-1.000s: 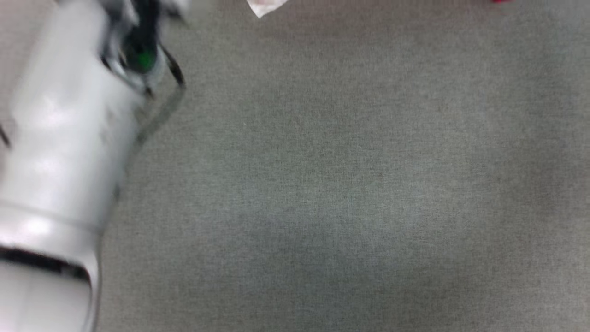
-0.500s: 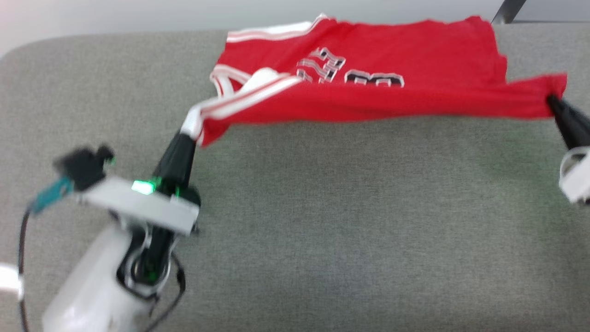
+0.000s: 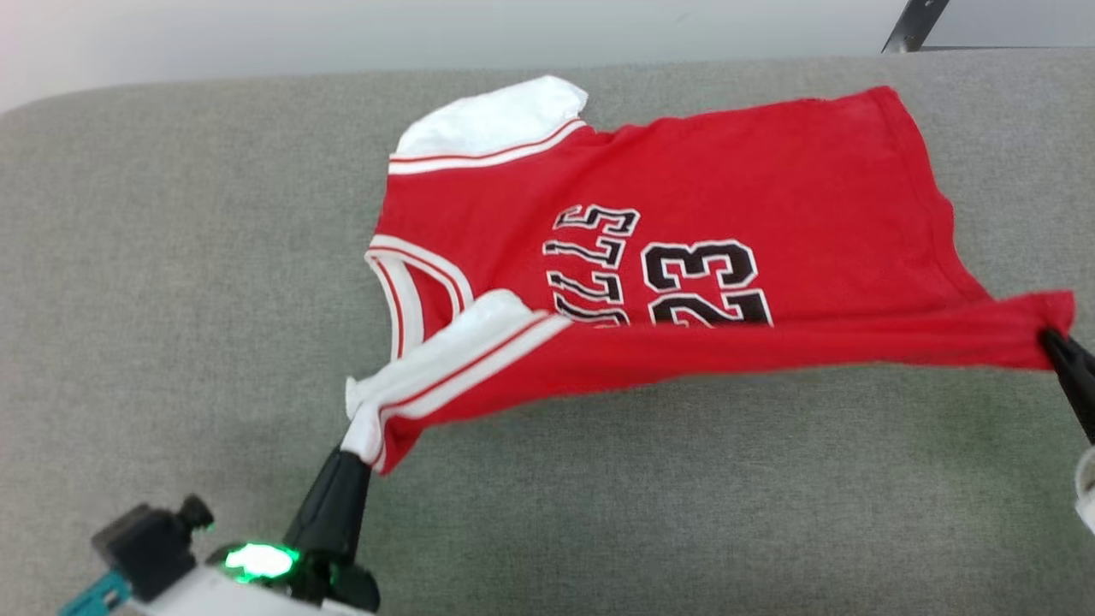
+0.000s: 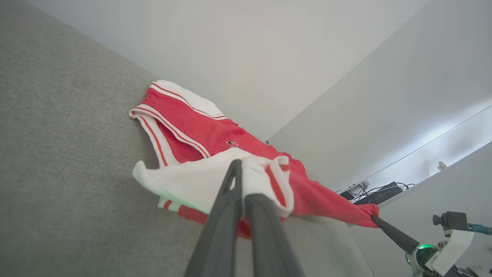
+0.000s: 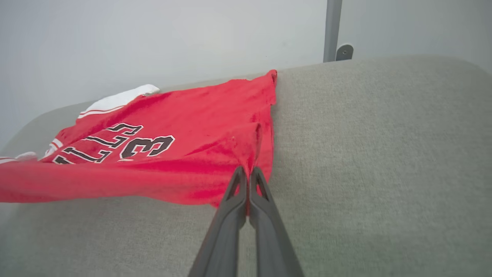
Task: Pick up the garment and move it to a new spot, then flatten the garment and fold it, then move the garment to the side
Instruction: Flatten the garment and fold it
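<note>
The garment (image 3: 727, 214) lay print-up on the grey bench (image 3: 599, 530), with its near edge lifted and stretched taut between both hands. The left hand (image 3: 352, 449) was pinched shut on the white shoulder panel, and the right hand (image 3: 1056, 342) on the hem corner. Flattening was judged to be under way, with folding and the move aside left to do. A metal post (image 3: 914, 26) stood beyond the bench, well apart, and was not judged an obstacle.

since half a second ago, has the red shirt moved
Yes, the garment has come toward the robot, away from the far edge of the grey surface.
</note>
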